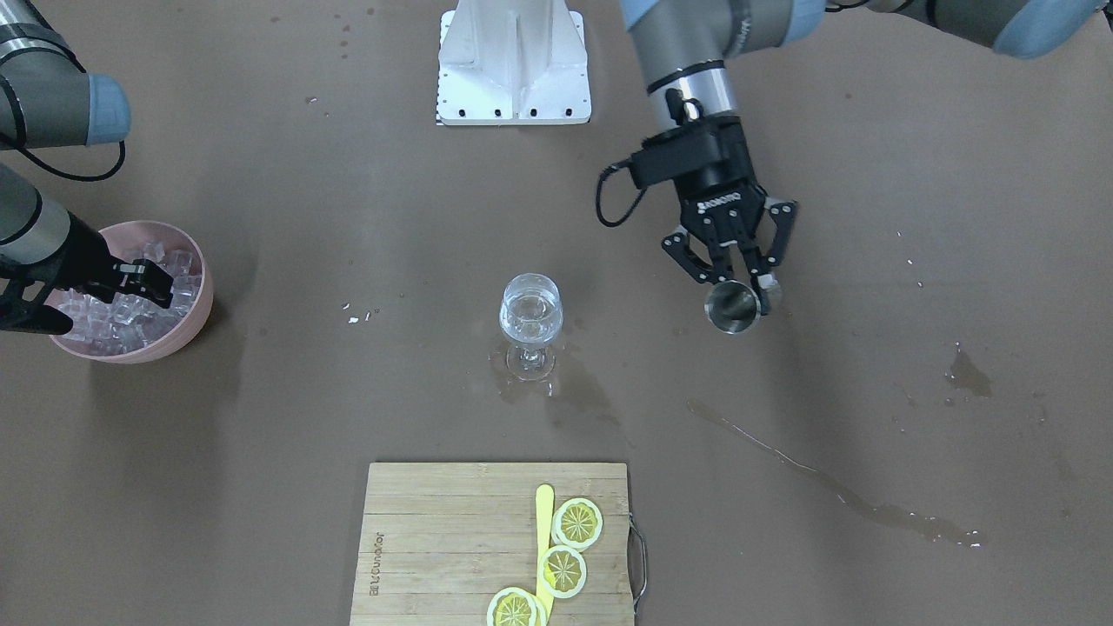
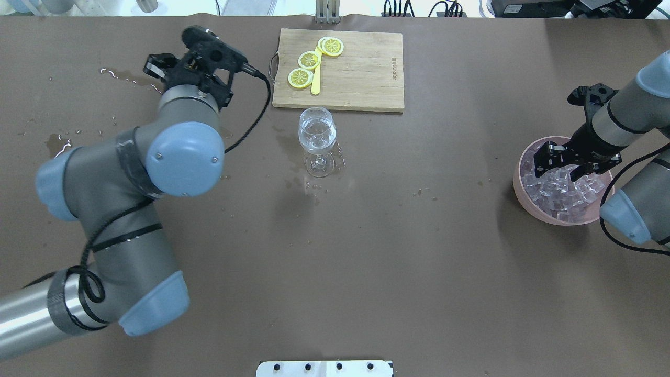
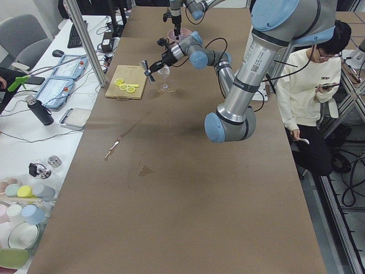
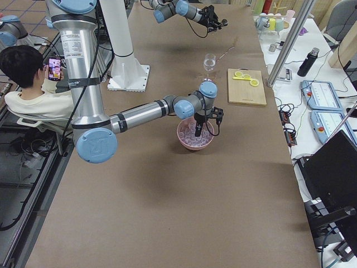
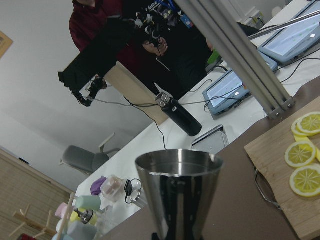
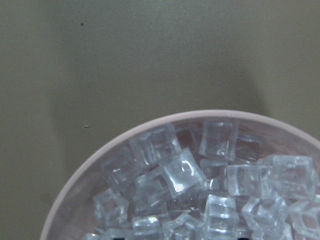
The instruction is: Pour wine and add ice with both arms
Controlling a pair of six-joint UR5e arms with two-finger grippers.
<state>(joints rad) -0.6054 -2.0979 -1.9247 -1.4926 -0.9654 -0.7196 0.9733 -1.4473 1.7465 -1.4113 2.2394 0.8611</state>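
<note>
Centre frame in the front-facing view, a stemmed glass [image 1: 530,317] stands upright on the desk [image 1: 304,417] with a small measure of clear wine [image 1: 530,311] in its bowl. At right, the left gripper [image 1: 739,283] is clamped on a steel cup [image 1: 733,310], held well apart from the glass. At far left, the right gripper [image 1: 149,283] hangs inside a pink bowl [image 1: 196,326], jaws apparently spread, over the piled ice [image 1: 178,269].

The cubes look hard, wet and slick, likely to squirt from a pinch. One lying loose on top, taken across two flat faces, seems the safest hold. The thin-walled glass looks fragile and tippy on its stem, so a low release over the rim would suit.

Whether a cube sits between the right jaws cannot be told: the wrist view shows only ice and rim. Whether anything is left inside the cup is hidden too.
</note>
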